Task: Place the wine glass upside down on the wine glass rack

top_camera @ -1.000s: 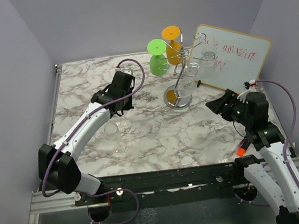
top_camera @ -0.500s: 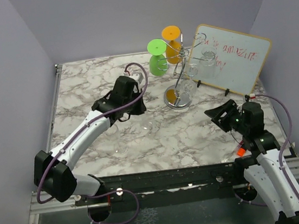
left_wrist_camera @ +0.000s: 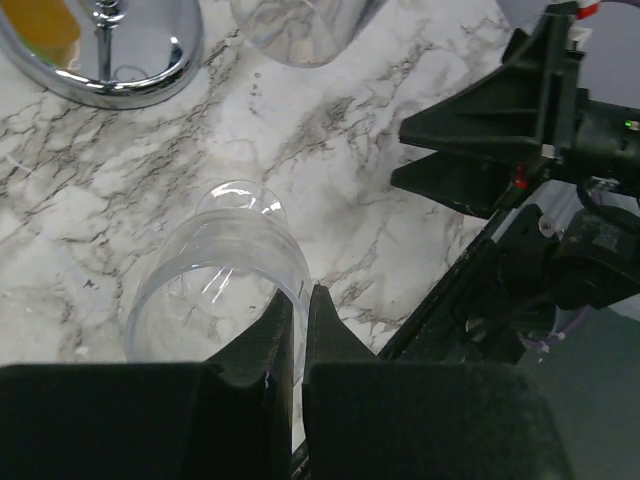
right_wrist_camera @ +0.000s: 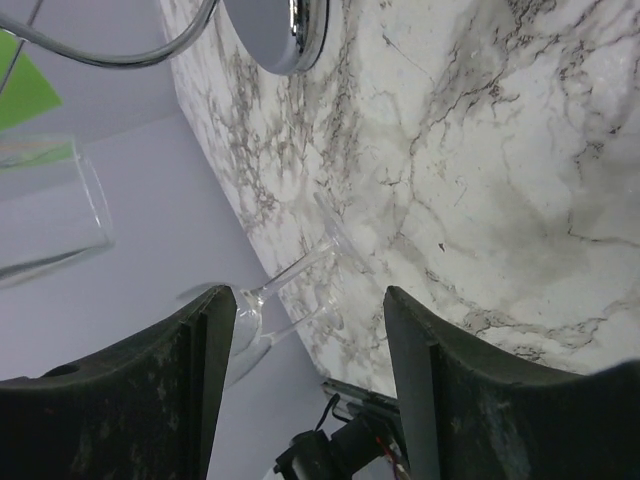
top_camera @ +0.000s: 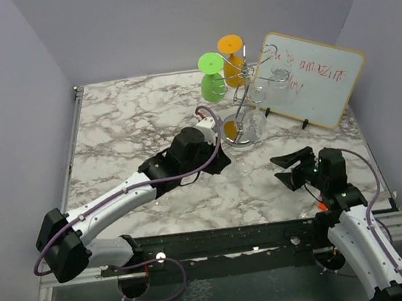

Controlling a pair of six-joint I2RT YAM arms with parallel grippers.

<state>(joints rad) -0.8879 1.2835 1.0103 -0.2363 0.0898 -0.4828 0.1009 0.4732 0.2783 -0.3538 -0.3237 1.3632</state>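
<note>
Left gripper [left_wrist_camera: 298, 322]: closed narrow; it pinches the rim wall of the wine glass [left_wrist_camera: 215, 285], with one finger on each side of the glass wall.
Glass axis: the bowl opening is at the gripper, and the stem and foot point away from it, slanted down toward the surface [top_camera: 131, 115]. Whether the foot touches the surface I cannot tell.
Glass place: just near-left of the rack base, not on the rack.
Wine glass rack [top_camera: 241, 126]: far and a little right from the left gripper, upright, with the curled arms high above the round base.
On the rack: a green glass [top_camera: 211, 76], an orange glass [top_camera: 231, 57] and two clear glasses [left_wrist_camera: 300, 25] hang there. Which curled arm is free I cannot tell.
Right gripper [top_camera: 287, 170]: jaws wide with nothing between them, to the right of the held glass and well apart from the rack.
Nearer arm: the left one. By my judgement it must lift the glass, turn the foot upward, and then bring the stem into a curled arm.
</note>
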